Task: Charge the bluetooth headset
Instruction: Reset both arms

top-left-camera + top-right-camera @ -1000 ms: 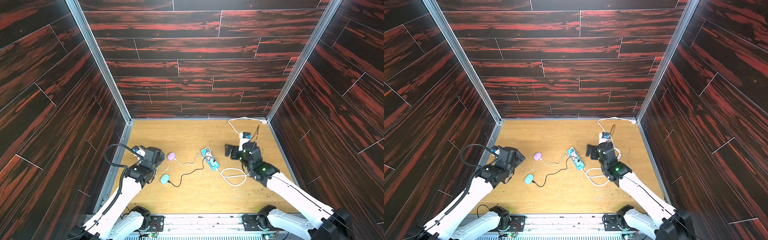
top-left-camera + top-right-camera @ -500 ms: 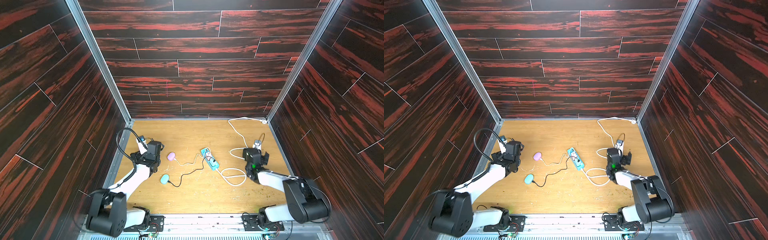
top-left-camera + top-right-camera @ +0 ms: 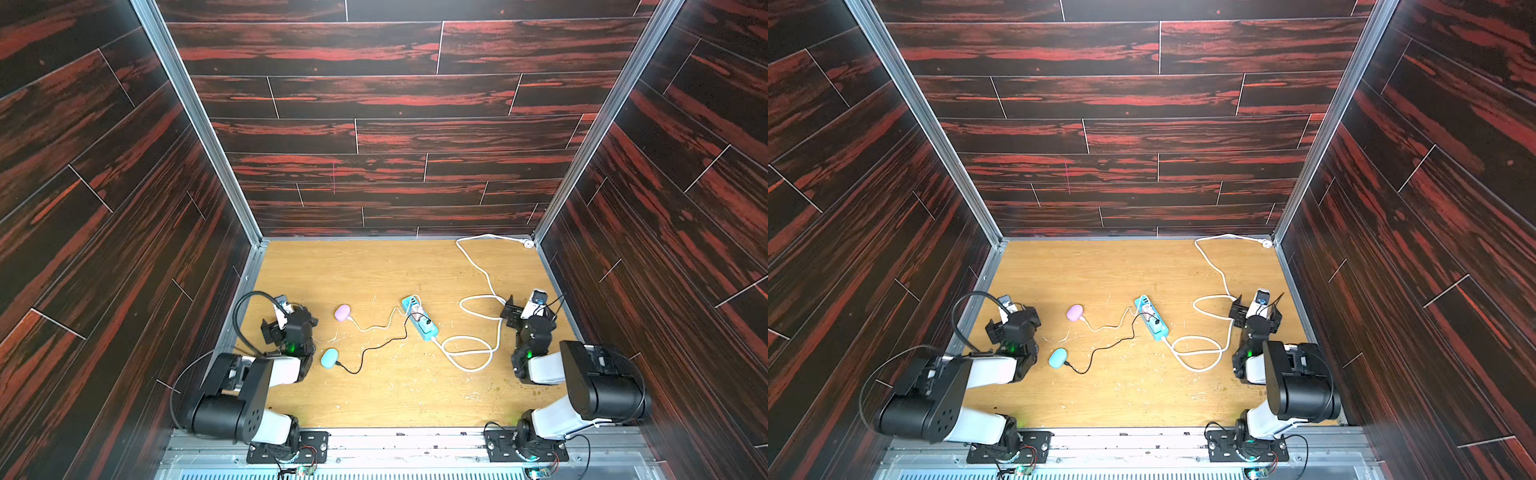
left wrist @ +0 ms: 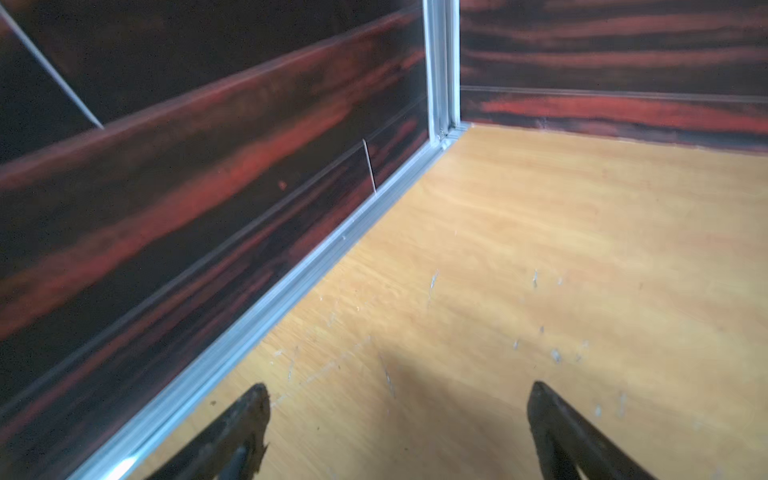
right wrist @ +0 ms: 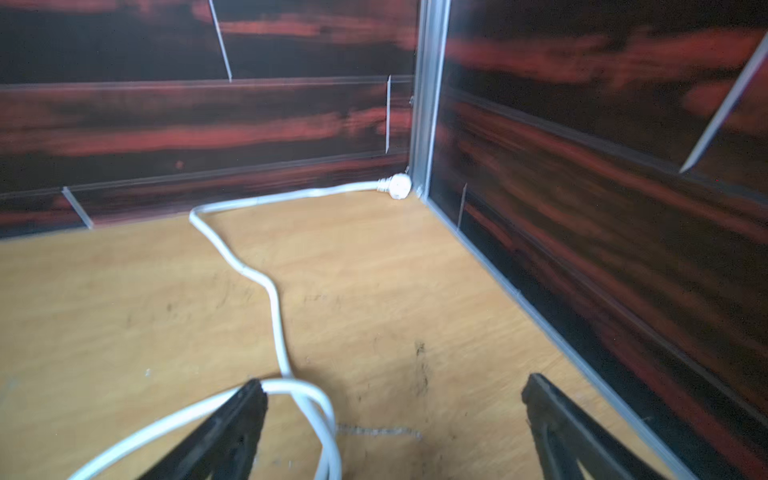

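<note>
Left of centre on the table, the pink earbud case and teal earbud case lie cabled to the power strip, probably light, smooth, slippery, best pinched across the flat sides; left claw and right claw gape empty.

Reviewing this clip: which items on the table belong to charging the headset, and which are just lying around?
Job: pink earbud case, teal earbud case, thin white cable, black cable, teal power strip.
Lying about: thick white mains cord, its plug by the far corner.
</note>
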